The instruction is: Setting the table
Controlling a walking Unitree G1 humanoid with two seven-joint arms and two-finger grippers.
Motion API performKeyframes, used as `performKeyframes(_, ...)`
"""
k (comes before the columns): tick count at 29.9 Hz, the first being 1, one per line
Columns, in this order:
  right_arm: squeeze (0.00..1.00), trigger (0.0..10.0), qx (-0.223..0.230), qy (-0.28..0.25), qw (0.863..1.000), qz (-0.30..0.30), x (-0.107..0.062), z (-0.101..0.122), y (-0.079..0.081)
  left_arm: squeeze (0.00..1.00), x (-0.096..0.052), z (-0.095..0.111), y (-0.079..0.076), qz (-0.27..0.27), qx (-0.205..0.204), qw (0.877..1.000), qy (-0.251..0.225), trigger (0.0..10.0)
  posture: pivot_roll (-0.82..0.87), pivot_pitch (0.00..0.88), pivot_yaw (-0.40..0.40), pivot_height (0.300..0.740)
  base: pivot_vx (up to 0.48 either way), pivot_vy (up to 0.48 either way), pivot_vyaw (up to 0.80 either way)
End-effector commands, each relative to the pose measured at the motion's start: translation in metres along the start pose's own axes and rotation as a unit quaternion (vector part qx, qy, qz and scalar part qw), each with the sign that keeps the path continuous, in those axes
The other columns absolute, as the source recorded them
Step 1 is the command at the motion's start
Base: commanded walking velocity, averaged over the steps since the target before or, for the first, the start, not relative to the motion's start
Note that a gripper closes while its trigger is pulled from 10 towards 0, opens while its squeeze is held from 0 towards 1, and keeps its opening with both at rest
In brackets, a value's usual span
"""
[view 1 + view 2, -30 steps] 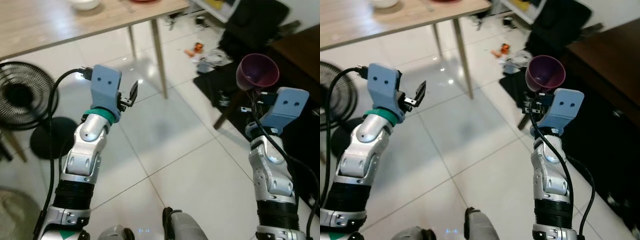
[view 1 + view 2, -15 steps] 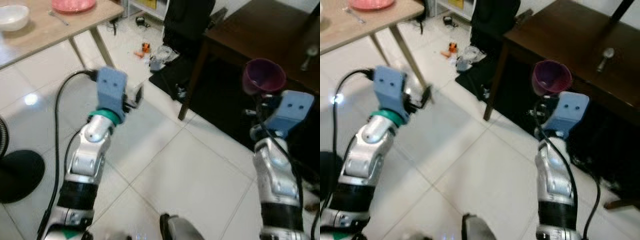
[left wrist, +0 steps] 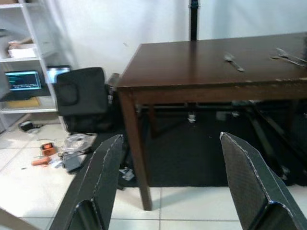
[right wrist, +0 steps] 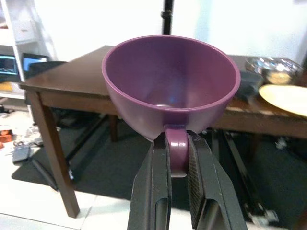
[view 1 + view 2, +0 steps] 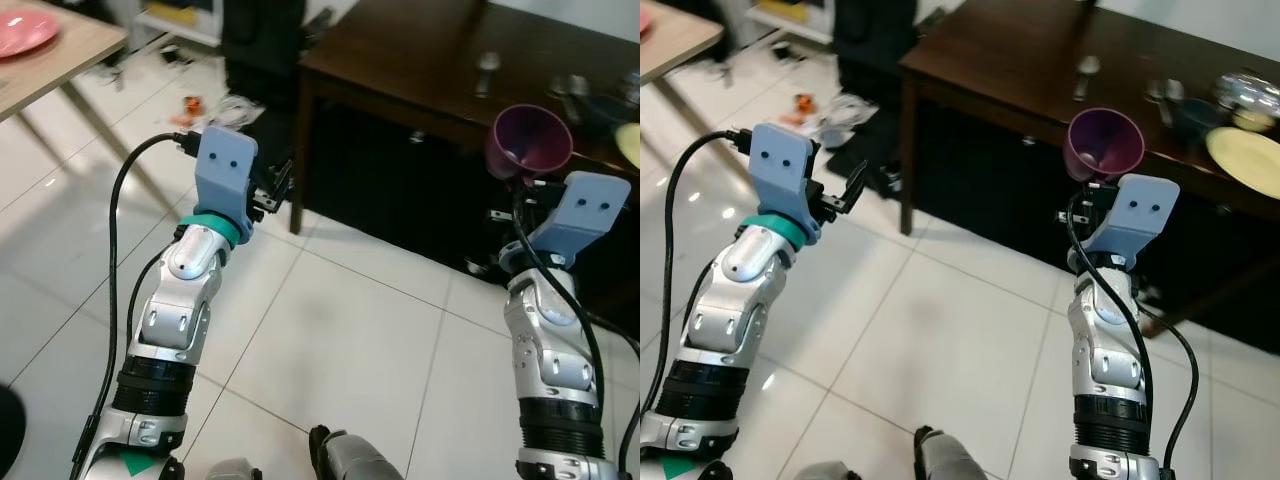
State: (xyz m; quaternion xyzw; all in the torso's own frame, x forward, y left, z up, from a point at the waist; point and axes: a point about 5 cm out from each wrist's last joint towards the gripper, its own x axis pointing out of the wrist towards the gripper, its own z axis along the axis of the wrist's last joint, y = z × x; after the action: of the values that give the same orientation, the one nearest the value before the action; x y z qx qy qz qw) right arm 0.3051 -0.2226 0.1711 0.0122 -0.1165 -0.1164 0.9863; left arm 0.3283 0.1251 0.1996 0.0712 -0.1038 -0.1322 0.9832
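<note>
The robot stands on a white tiled floor (image 5: 340, 330) facing a dark wooden tabletop (image 5: 1020, 60). Its right gripper (image 4: 178, 158) is raised in front of the table's near edge and clamps the handle of a purple cup (image 5: 1104, 145), which it carries upright with the mouth open toward the ceiling. The left gripper (image 3: 168, 177) is held up near the table's corner leg, fingers (image 3: 103, 177) spread wide with nothing between them. On the tabletop lie a spoon (image 5: 1084, 75) near the middle and, toward the far right end, a yellow plate (image 5: 1246, 160) beside a glass bowl (image 5: 1247, 92) and more cutlery (image 5: 1168, 92). To the left, a black chair (image 3: 79, 98) sits beside the table, with small clutter (image 5: 215, 105) scattered on the floor, and a pink plate (image 5: 25, 35) rests on a lighter table (image 5: 70, 50) at the edge.
</note>
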Motion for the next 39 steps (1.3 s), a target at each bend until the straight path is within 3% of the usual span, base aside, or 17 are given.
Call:
performKeyframes(1, 0.0, 10.0, -0.004, -0.002, 1.0, 0.001, 0.0, 0.001, 0.0, 0.0, 0.0, -0.004, -0.001, 0.0, -0.001, 1.0, 0.007, 10.0, 0.03, 0.024, 0.014, 0.74, 0.0, 0.0, -0.8)
performKeyframes(9, 0.0, 10.0, -0.002, -0.009, 1.0, 0.022, 0.0, 0.003, 0.006, 0.0, 0.001, -0.002, 0.001, 0.006, 0.008, 1.0, 0.0, 10.0, 0.03, 0.023, 0.016, 0.74, 0.118, 0.0, -0.8)
performKeyframes(12, 0.0, 10.0, 0.0, -0.024, 0.998, 0.063, 0.0, 0.009, 0.021, 0.0, 0.003, -0.003, 0.006, 0.028, 0.024, 0.999, 0.001, 10.0, 0.03, 0.021, 0.016, 0.74, 0.451, 0.0, 0.0)
performKeyframes(16, 0.0, 10.0, 0.003, -0.029, 0.997, 0.075, 0.001, 0.012, 0.028, 0.0, 0.004, -0.003, 0.008, 0.035, 0.031, 0.999, 0.002, 10.0, 0.04, 0.02, 0.015, 0.74, 0.457, 0.0, 0.0)
performKeyframes(39, 0.0, 10.0, 0.006, -0.023, 0.998, 0.057, 0.005, 0.01, 0.026, 0.0, 0.006, -0.003, 0.005, 0.025, 0.034, 0.999, -0.001, 10.0, 0.04, 0.02, 0.018, 0.74, 0.456, 0.0, 0.0)
